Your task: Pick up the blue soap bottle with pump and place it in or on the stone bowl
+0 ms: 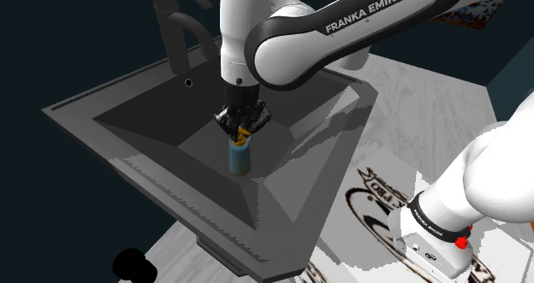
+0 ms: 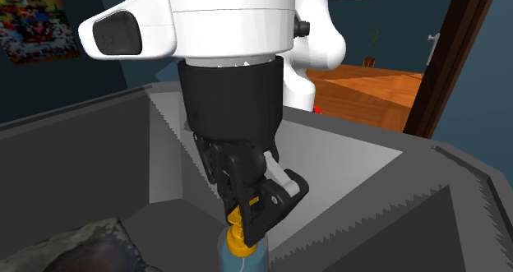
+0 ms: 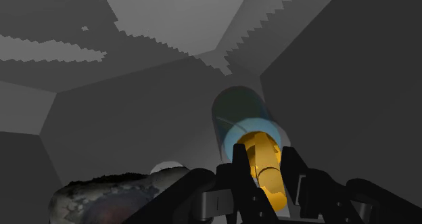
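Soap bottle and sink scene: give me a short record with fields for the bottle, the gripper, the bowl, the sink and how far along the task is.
soap bottle: blue, yellow pump, upright in the sink
gripper: above the bottle, closed on the pump
stone bowl: mottled grey, in the sink beside the bottle
sink: dark grey basin, faucet behind it
progress: bottle gripped, not yet in the bowl

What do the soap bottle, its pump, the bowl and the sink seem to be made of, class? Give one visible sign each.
The bottle looks like translucent blue plastic: the grey behind shows through it. Its pump is opaque, smooth yellow-orange, probably plastic. The bowl is mottled grey with a rough rim, stone-like. The sink is flat matt grey; material unclear.
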Available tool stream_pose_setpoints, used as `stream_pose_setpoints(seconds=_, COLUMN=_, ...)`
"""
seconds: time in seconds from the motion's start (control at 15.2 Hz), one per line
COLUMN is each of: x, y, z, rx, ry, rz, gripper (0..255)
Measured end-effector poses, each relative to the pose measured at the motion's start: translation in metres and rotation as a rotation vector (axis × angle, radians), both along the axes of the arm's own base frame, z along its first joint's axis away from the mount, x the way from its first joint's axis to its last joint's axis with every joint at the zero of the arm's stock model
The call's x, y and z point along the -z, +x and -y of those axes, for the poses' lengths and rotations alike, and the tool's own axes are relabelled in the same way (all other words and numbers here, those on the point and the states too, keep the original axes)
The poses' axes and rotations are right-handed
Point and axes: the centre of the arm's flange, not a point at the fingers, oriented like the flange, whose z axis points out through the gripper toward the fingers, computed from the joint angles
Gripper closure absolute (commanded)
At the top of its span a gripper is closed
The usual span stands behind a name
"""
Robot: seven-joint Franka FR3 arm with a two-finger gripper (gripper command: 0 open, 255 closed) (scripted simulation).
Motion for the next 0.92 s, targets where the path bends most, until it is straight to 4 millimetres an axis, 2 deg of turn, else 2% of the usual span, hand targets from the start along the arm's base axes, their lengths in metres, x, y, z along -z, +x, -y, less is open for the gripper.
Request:
stream_pose_setpoints(seconds=0.4, x=-0.003, y=0.000, z=0.000, rx=0.000, ry=0.000, rz=0.000, gripper=255)
stream_pose_setpoints(seconds=0.92, x=-0.042, y=0.001, z=0.001, rx=0.000, ry=0.000, rz=0.000, gripper=255)
